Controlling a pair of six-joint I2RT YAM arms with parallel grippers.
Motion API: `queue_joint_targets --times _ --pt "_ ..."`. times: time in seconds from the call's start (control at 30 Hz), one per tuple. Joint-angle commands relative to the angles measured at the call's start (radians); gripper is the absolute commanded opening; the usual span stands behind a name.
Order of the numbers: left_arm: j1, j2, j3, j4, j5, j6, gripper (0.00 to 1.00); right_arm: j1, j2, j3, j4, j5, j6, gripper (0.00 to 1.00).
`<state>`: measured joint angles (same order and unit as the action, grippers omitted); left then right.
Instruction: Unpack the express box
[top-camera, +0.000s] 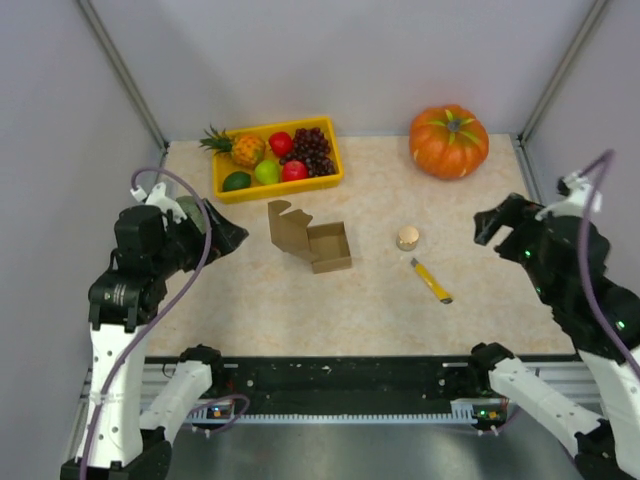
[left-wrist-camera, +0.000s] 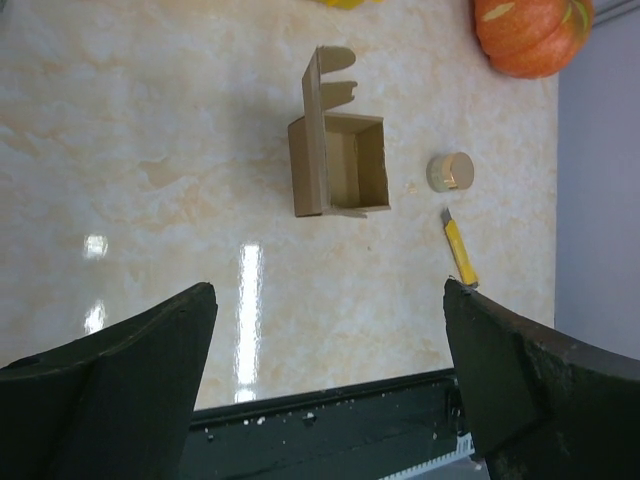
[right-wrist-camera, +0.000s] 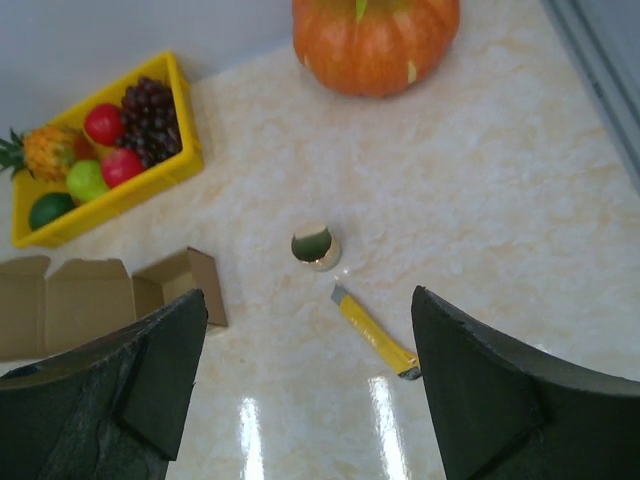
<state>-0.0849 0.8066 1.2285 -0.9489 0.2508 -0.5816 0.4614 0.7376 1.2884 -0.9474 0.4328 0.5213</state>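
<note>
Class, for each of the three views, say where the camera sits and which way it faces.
Top external: high behind the arms, looking down on the table; both show.
Left wrist: faces the open brown cardboard box; own fingers show.
Right wrist: faces the orange pumpkin; own fingers show.
All three share the box.

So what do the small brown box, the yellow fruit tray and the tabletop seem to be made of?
Small flat brown box: cardboard, matte, with folded flaps and cut tabs.
Yellow rectangular tray: probably moulded plastic, going by its uniform bright colour and smooth walls.
Tabletop: glossy beige marble-patterned surface that mirrors the lights; stone or laminate, I cannot tell which.
</note>
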Motion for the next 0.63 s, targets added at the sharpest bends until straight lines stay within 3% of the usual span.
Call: queue_joint_targets --times 0.0,0.27,0.6 --pt "-0.003 -0.059 0.086 -0.091 -0.005 0.011 0.99 -0.003 -0.098 0.083 -0.045 0.115 -0.050 0.82" --pt "-0.003 -0.095 0.157 -0.128 0.031 0.059 0.99 -0.004 -0.300 0.038 0.039 0.017 -0.119 0.84" --pt "-0.003 -0.099 0.164 -0.148 0.013 0.058 0.99 -0.003 -0.316 0.035 0.035 -0.054 -0.150 0.84"
